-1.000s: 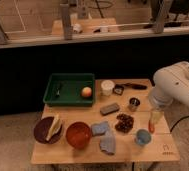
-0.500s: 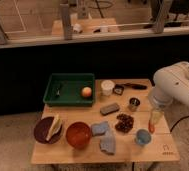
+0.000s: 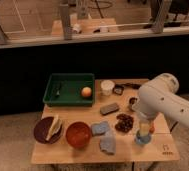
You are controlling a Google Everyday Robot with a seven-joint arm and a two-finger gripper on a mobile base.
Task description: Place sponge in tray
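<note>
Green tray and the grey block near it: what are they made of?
Green rectangular tray: probably hard plastic, even colour, moulded raised rim. Flat dark grey block: possibly foam sponge, matte and dull. The claw hangs over the right side of the wooden table, apart from both.

The arm (image 3: 160, 97) is clad in smooth white shells, rounded and bulky throughout. A large domed joint is seen at its top, and from it a thick white link is carried off toward the right edge. Soft grey shading is shown along the undersides of the housings. A narrower white section is carried downward from the dome. The gripper (image 3: 144, 125) is found at the lower end of that section, above the right side of the table (image 3: 68, 152); its finer details cannot be told.
</note>
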